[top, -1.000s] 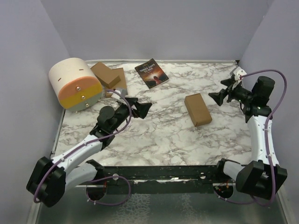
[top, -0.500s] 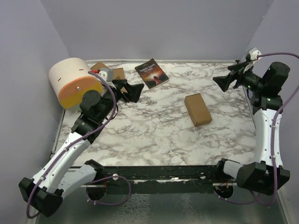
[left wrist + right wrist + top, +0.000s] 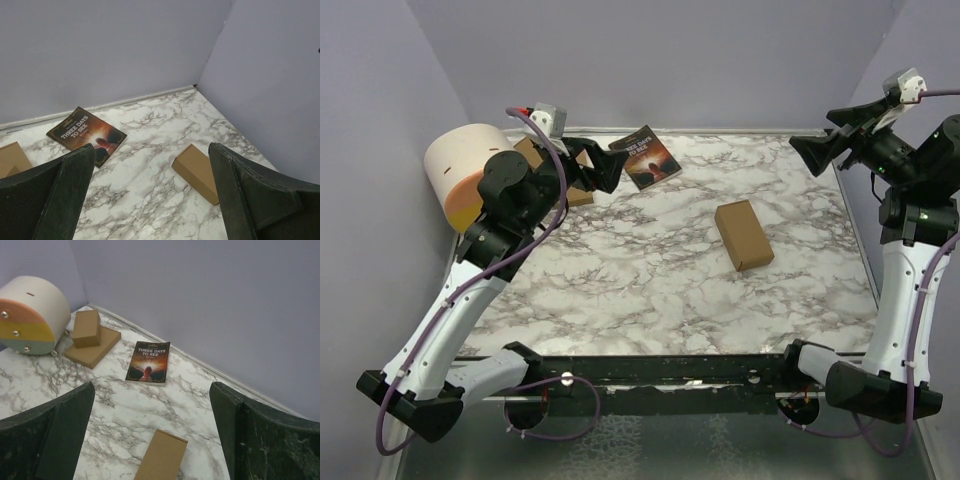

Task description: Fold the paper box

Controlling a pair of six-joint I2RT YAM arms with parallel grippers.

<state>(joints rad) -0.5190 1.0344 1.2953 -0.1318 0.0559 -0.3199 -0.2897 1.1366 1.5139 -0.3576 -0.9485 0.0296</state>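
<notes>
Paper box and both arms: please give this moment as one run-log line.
paper box: folded carton, lying on table, untouched | left fingers: open, empty, above table | right fingers: open, empty, above table

Open table around the paper box; book, cardboard stack, round container apparently well apart, far left.

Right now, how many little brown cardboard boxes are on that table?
2. A folded box lies alone mid-table; a second box sits on a flat cardboard stack at the back left, by the round drum. The left arm could hide more there.
</notes>
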